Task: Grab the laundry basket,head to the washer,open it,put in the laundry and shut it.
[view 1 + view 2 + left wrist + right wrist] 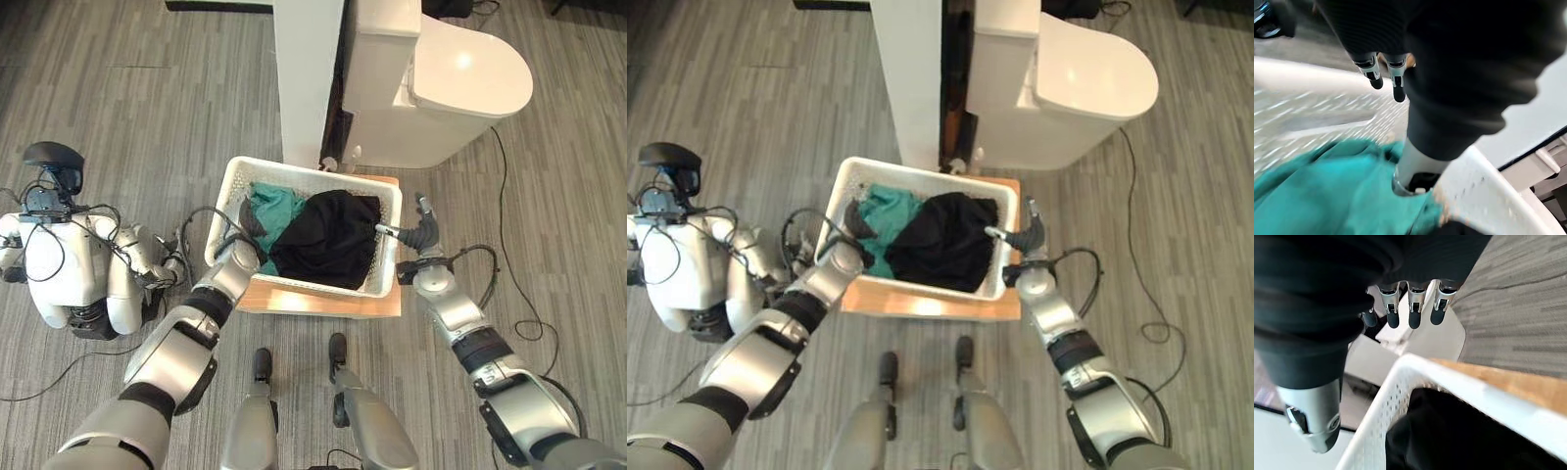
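The white laundry basket (387, 201), holding teal and black laundry (328, 235), is set on a low wooden stand (323, 304). It is flanked for a two-sided lift: the left robot hand (240, 245) at its 9 o'clock rim and the right robot hand (416, 235) at 3 o'clock, fingers relaxed, nothing gripped. A toilet (431, 78) is seen at 1 o'clock.

Grey wood-plank floor (147, 108), a white toilet (431, 78) and a white panel (307, 78) ahead.
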Controlling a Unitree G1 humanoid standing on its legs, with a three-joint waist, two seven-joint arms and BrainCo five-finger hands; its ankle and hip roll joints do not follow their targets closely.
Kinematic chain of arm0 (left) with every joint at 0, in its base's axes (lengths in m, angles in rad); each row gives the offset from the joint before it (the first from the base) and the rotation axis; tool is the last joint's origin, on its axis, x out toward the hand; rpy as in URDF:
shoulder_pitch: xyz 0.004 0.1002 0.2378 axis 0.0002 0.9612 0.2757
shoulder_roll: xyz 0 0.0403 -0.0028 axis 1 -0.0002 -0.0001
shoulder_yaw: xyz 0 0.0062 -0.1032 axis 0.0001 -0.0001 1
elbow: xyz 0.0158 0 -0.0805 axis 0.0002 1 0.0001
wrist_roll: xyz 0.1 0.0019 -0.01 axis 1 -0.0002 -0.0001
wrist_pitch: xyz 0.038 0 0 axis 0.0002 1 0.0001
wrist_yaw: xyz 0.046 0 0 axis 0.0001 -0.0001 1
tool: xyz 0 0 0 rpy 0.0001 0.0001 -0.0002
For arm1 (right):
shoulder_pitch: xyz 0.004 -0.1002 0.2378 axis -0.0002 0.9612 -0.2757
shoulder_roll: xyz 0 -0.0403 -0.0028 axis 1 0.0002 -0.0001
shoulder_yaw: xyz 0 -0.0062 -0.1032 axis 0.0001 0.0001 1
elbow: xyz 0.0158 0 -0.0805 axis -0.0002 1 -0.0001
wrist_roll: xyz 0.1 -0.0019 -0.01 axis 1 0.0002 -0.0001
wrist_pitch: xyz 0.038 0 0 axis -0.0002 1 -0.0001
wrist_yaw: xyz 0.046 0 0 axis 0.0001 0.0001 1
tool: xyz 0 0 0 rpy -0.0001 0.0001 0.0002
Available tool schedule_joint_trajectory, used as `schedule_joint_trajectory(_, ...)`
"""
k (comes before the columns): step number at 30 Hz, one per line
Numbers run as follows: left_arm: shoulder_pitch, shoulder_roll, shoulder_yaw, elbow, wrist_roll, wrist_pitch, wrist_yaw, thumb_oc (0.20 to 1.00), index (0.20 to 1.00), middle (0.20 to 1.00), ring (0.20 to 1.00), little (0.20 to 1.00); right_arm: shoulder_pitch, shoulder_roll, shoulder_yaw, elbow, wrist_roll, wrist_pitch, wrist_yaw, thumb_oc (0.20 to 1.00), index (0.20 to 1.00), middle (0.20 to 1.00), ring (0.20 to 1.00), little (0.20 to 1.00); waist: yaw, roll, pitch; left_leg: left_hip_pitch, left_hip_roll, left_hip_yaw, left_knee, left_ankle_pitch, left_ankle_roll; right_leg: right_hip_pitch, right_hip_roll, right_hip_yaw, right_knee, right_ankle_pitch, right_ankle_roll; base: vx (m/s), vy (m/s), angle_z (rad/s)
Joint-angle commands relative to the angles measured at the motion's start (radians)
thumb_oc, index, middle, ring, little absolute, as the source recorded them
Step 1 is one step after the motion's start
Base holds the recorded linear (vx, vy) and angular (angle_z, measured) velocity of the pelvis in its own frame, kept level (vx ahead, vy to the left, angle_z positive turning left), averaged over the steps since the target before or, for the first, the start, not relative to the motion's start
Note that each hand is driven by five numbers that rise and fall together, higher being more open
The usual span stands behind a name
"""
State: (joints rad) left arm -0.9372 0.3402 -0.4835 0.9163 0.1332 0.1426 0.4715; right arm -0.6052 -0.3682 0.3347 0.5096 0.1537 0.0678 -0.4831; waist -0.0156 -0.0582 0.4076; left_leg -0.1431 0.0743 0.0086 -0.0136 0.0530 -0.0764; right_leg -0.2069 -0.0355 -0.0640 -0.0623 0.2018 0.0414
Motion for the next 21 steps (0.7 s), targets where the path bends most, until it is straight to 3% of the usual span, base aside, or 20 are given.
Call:
schedule_joint_trajectory(1, -0.041, 0.026, 0.011, -0.024, 0.096, -0.007, 0.103, 1.0, 1.0, 1.0, 1.0, 1.0, 0.039, -0.042, -0.049, -0.064, -0.021, -0.067, -0.046, 1.0, 1.0, 1.0, 1.0, 1.0, 0.018, 0.008, -0.036, -0.05, 0.009, -0.019, -0.044, 0.043, 0.026, -0.002, -0.042, 0.039, 0.1, -0.123, 0.073, 0.0, 0.0, 0.0)
schedule_joint_trajectory(11, 0.015, 0.094, 0.104, -0.198, 0.172, 0.043, 0.166, 1.0, 1.0, 1.0, 1.0, 1.0, 0.154, -0.051, -0.11, -0.181, -0.068, -0.063, -0.054, 1.0, 1.0, 1.0, 1.0, 1.0, 0.015, 0.011, -0.015, -0.045, 0.008, -0.012, -0.03, 0.027, 0.03, -0.004, -0.041, 0.049, 0.103, -0.122, 0.072, 0.0, -0.001, 0.0)
schedule_joint_trajectory(15, 0.034, 0.096, 0.14, -0.137, 0.105, 0.062, 0.151, 1.0, 1.0, 1.0, 1.0, 1.0, 0.175, -0.048, -0.123, -0.209, -0.065, -0.054, -0.048, 1.0, 1.0, 1.0, 1.0, 1.0, 0.01, 0.017, -0.007, -0.042, 0.007, -0.008, -0.033, 0.03, 0.031, -0.007, -0.042, 0.051, 0.103, -0.12, 0.071, 0.0, 0.0, 0.0)
schedule_joint_trajectory(21, 0.011, 0.055, 0.21, 0.026, -0.137, 0.035, 0.15, 1.0, 1.0, 1.0, 1.0, 1.0, 0.164, -0.065, -0.109, -0.242, -0.18, 0.009, -0.05, 1.0, 1.0, 1.0, 1.0, 1.0, -0.001, 0.023, 0.01, -0.039, 0.005, 0.002, -0.039, 0.034, 0.034, -0.015, -0.041, 0.056, 0.105, -0.115, 0.071, -0.01, 0.013, -0.02)
